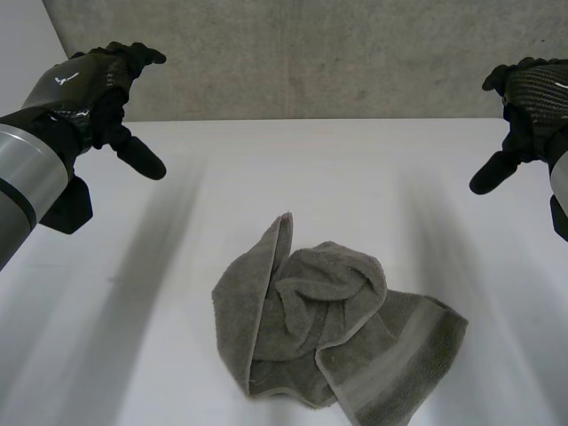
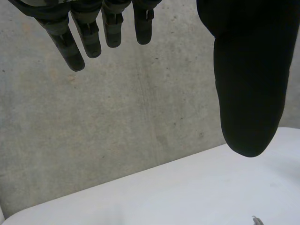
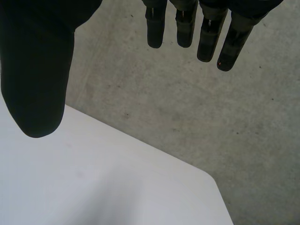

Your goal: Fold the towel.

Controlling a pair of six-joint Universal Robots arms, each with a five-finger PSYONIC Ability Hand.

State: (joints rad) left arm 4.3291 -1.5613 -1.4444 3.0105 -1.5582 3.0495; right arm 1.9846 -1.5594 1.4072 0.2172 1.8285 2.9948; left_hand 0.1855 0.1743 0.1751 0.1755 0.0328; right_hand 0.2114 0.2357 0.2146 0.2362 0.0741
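**Item 1, towel** (image 1: 333, 333). Grey terry cloth. We record it lying crumpled in a loose heap on the white table (image 1: 311, 169), near the front edge and a little toward the robot's right. On its left side one edge stands up in a ridge. A paler woven band runs along the edge at its near right. Both hands are well apart from it.

**Item 2, left hand** (image 1: 93, 89). Black, held in the air above the far left part of the table. In its wrist view we note the fingers (image 2: 89, 33) straight and side by side. The thumb (image 2: 248, 84) is set wide of them. The hand is spread and holds nothing.

**Item 3, right hand** (image 1: 532, 98). Black, held in the air above the far right part of the table. In its wrist view we list the fingers (image 3: 206, 33) straight and close together, with the thumb (image 3: 35, 70) well off to one side. The hand is spread and holds nothing.

**Item 4, wall** (image 1: 311, 53). Grey concrete, which we see rising behind the table's far edge. In both wrist views it stands beyond the fingertips.
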